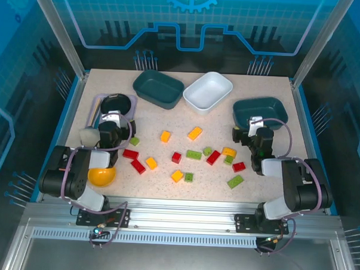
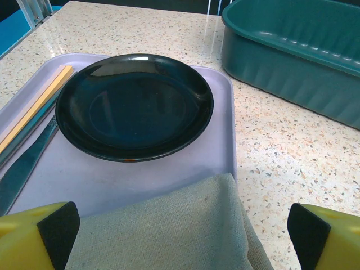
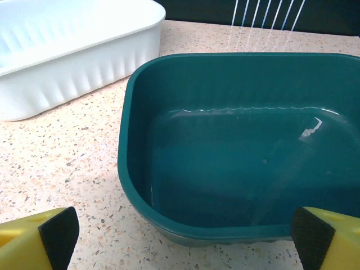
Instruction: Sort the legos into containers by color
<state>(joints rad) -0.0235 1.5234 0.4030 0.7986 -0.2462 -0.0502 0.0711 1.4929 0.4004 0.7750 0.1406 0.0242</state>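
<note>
Right wrist shows right tool (image 3: 183, 236) spread before teal tray (image 3: 125, 147)

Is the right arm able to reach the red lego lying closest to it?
Probably yes: the red lego lies on bare table near the open right gripper, with nothing between them.

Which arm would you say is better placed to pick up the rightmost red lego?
The right one. The right hand is open by the empty teal tray, and the red lego lies just beside that arm; the left hand sits far off by the black dish.
</note>
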